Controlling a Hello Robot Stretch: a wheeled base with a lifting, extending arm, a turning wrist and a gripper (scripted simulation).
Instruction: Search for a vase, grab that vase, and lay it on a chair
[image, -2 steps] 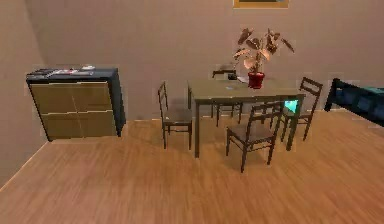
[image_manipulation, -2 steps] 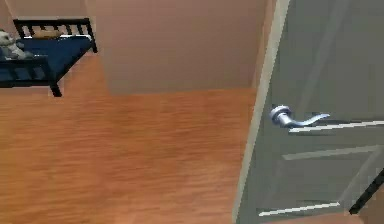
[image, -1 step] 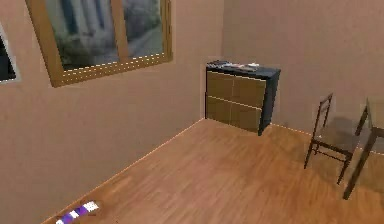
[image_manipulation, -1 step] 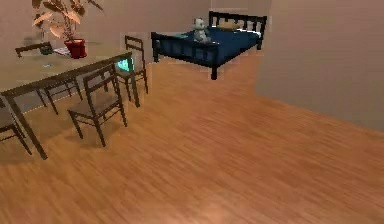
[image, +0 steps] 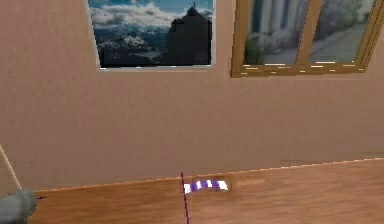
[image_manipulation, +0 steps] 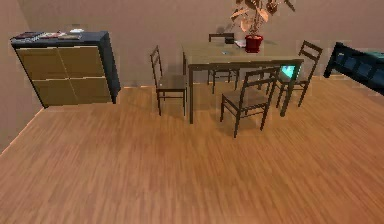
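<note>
A red pot (image_manipulation: 254, 43) holding a leafy plant stands on the dining table (image_manipulation: 215, 57) in the arm side view's upper right; whether it is the vase cannot be told. Dark chairs (image_manipulation: 248, 95) ring the table, and a teal object (image_manipulation: 290, 72) shows by the right-hand one. A drawer cabinet (image_manipulation: 65, 68) sits at upper left. In the forward view, a striped object (image: 207, 186) lies on the floor at bottom centre, below a mountain picture (image: 152, 33) and a window (image: 305, 35). The state of the jaws cannot be told.

Painting (image: 152, 33) beside window (image: 305, 35) (wood-framed); cabinet (image_manipulation: 66, 72) near dining table (image_manipulation: 215, 57)
</note>
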